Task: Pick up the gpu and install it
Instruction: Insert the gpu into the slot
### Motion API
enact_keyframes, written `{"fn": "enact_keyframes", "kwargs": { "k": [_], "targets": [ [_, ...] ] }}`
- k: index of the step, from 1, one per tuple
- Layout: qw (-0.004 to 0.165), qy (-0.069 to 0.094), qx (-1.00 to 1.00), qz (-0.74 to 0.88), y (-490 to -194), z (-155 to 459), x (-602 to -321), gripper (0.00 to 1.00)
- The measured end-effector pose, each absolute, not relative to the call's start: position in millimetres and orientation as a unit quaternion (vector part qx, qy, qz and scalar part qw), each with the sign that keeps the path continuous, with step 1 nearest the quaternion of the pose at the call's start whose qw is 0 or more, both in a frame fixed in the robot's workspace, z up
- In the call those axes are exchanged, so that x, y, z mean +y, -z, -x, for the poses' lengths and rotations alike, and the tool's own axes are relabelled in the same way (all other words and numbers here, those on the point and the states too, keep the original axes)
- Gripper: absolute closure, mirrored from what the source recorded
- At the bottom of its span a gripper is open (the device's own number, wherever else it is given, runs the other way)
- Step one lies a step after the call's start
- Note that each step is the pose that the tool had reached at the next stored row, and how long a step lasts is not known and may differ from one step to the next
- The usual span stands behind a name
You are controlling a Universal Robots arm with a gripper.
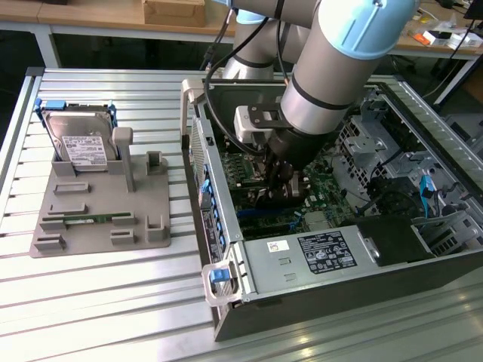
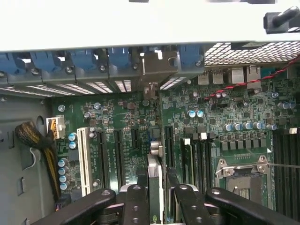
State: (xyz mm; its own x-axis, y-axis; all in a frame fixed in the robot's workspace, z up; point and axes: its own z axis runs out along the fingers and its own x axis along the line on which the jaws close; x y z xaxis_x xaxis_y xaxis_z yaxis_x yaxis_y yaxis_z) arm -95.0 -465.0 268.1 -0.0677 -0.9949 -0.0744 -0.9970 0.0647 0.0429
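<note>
Your table (image 1: 98, 302) is a ribbed aluminium deck, and on the exterior view's right of it lies the open computer case (image 1: 226, 317), its side off and the interior facing up. Your arm (image 1: 332, 75) drops from the far side straight into that case, grey body with a pale blue cap.

Inside, you've got the green motherboard (image 2: 117, 112) spread across the floor of the case, with a white slot (image 2: 84, 161) and several black slots (image 2: 117, 154) running side by side. On the exterior view's near edge sits the grey power supply (image 1: 317, 260) with its black label.

Out on the exterior view's left of the table is the grey fixture tray (image 1: 98, 226). At its far end stands the silver hard drive (image 1: 83, 147) with blue rails, upright in its holder.

Now the claw (image 2: 157, 190): from the wrist view its two black fingers (image 2: 136, 201) are drawn in partway and clamped on the gpu (image 2: 154, 185), one finger on each flat face. You see the card edge-on, a thin dark board standing upright between the fingers, hanging over the black slots in the middle of the motherboard. Its metal bracket (image 2: 159, 63) reaches the row of blue retainer clips (image 2: 84, 58) at the case's rear wall. Whether the card's edge is already seated in a slot, you can't tell.
</note>
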Motion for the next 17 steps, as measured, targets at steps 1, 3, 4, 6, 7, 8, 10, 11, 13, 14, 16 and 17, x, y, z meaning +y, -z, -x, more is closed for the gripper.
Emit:
{"fn": "enact_keyframes", "kwargs": {
  "k": [1, 3, 4, 6, 7, 8, 10, 11, 13, 14, 16, 17],
  "targets": [
    [0.013, -0.041, 0.73, 0.682, -267.6, 95.2, -464.9, 0.73],
    [0.013, -0.041, 0.73, 0.682, -266.9, 95.2, -464.9, 0.73],
    [0.013, -0.041, 0.73, 0.682, -266.8, 95.2, -464.9, 0.73],
    [0.013, -0.041, 0.73, 0.682, -266.5, 95.3, -465.3, 0.73],
    [0.013, -0.041, 0.73, 0.682, -266.6, 95.2, -465.5, 0.73],
    [0.012, -0.04, 0.73, 0.682, -266.5, 95.2, -465.5, 0.73],
    [0.011, -0.039, 0.73, 0.682, -266.6, 95.2, -465.5, 0.73],
    [0.01, -0.039, 0.73, 0.682, -266.6, 95.2, -465.5, 0.73],
    [0.01, -0.039, 0.73, 0.682, -266.6, 95.2, -465.5, 0.73],
    [0.01, -0.039, 0.73, 0.682, -266.6, 95.2, -465.5, 0.73],
    [0.01, -0.039, 0.73, 0.682, -266.6, 95.2, -465.5, 0.73],
    [0.01, -0.039, 0.73, 0.682, -266.6, 95.2, -465.5, 0.73]
  ]
}}
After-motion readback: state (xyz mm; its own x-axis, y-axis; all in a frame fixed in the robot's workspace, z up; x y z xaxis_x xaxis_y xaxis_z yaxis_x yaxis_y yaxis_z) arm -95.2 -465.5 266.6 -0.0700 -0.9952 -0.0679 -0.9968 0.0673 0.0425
